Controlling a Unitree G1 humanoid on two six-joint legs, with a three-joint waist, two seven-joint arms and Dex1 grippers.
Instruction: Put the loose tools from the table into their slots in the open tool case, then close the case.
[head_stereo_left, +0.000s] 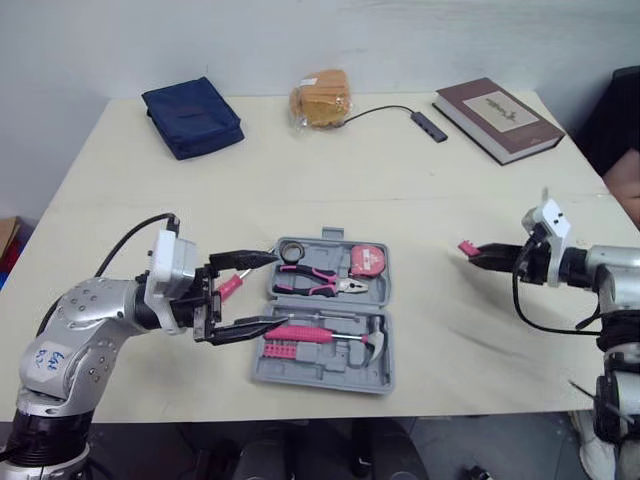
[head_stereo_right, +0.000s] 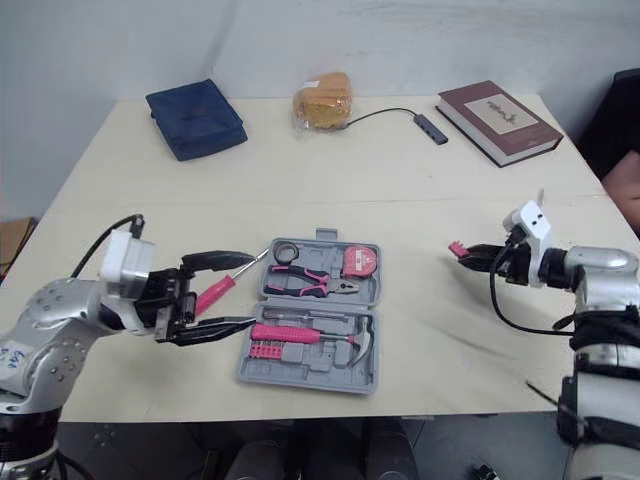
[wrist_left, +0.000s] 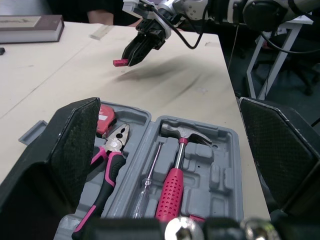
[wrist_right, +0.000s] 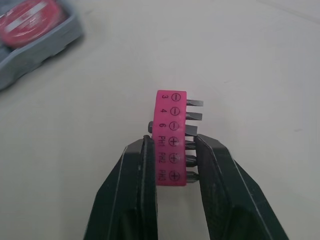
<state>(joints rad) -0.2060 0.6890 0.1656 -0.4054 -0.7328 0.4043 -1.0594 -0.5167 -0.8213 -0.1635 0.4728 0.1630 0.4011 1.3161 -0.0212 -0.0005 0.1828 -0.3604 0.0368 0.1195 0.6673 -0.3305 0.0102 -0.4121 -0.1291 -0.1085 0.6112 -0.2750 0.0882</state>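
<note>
At the right middle of the head-camera frame, the right end effector (head_stereo_left: 482, 256) was seen raised off the desk (head_stereo_left: 400, 170), its two fingers clamped on the pink bit holder (wrist_right: 172, 112). In the right wrist view the strip was gripped by one end, with its long axis running along the fingers and its free end projecting past the fingertips. The bits stuck out sideways from one edge.

The open tool case (head_stereo_left: 325, 375) was placed at the lower centre of the frame. The holder's goal therefore lay to the left of that end effector in the picture, well apart from it, with bare desk between. The case's long recesses were laid left to right across the frame, as shown by the hammer (head_stereo_left: 325, 333) and the pliers (head_stereo_left: 315, 283) already seated in them. It was judged that the strip would have to be carried leftward over the case and turned until its long axis matched a recess. Which slot was meant for it could not be made out.

At the lower left, the left end effector (head_stereo_right: 255, 290) was spread wide open at the case's left edge, gripping nothing. A pink-handled screwdriver (head_stereo_right: 215, 293) was seen between its fingers, just beside the case, with its shaft pointed toward the case's upper left corner. For that tool the left arm was judged the nearer.
</note>
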